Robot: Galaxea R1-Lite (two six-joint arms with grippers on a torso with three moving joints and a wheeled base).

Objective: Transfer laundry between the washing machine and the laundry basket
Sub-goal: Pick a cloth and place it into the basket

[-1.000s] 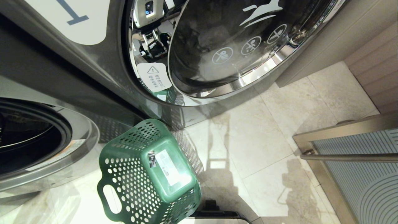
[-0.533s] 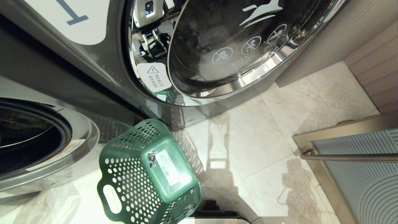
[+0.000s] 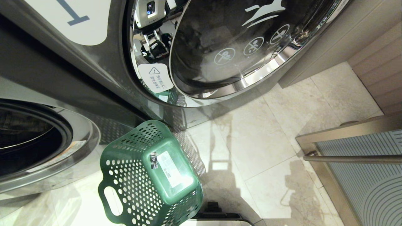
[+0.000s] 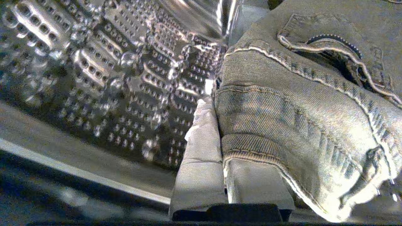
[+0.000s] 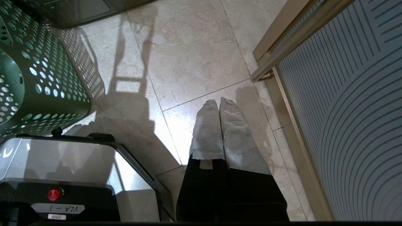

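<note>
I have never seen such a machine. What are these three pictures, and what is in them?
It is a wheeled robot with two arms. The head camera looks down at the floor: a green laundry basket stands open side up, its base showing, before two front-loading washers; the nearer one has a closed glass door. The left wrist camera is inside a shiny perforated drum; the left gripper, jaws shut, pinches a denim-like garment. The right wrist camera shows the right gripper, jaws shut and empty, hanging over the tiles beside a ribbed glass door.
</note>
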